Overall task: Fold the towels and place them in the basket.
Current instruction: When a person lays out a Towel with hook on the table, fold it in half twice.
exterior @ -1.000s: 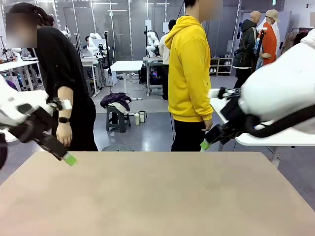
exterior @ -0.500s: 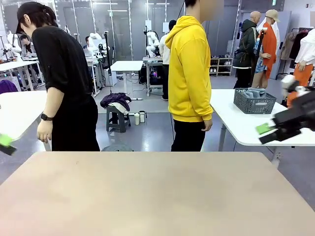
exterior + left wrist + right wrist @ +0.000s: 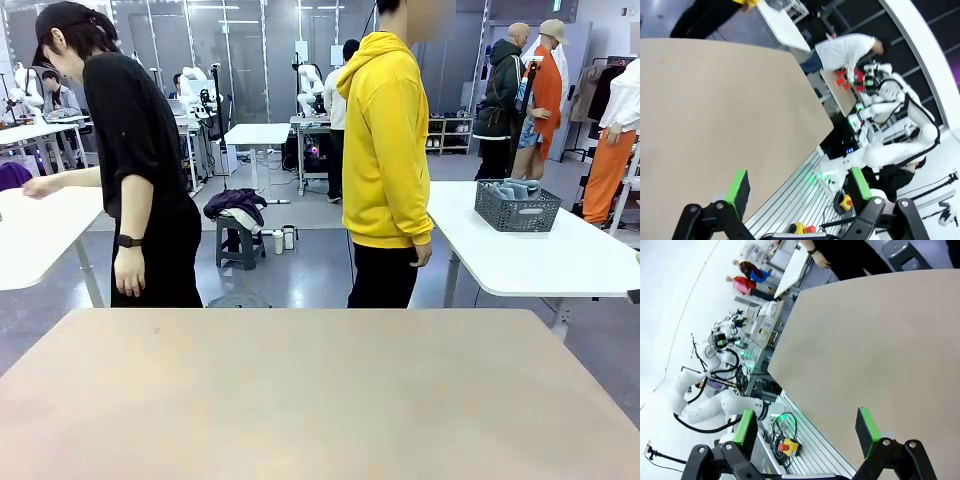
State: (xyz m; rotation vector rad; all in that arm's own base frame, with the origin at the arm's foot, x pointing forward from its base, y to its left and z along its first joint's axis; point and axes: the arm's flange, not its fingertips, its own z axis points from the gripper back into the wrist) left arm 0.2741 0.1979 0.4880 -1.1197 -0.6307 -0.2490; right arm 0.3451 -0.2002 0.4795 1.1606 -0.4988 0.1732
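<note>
A dark grey lattice basket stands on the white side table at the far right, beyond my beige table. Pale grey-blue towels lie bunched inside it. In the left wrist view my left gripper hangs open above the beige table's edge, its green pads wide apart with nothing between them. In the right wrist view my right gripper is open as well, over the opposite table edge, with nothing between its green pads.
Two people stand at the far edge of the table: one in black at the left, reaching to another white table, and one in a yellow hoodie at the middle. A grooved metal rail with a red stop button runs below the table edge.
Both arms have swung outward and left the front view, the left one to the left, the right one to the right. That uncovered the basket. The person in black now reaches an arm over the left table.
</note>
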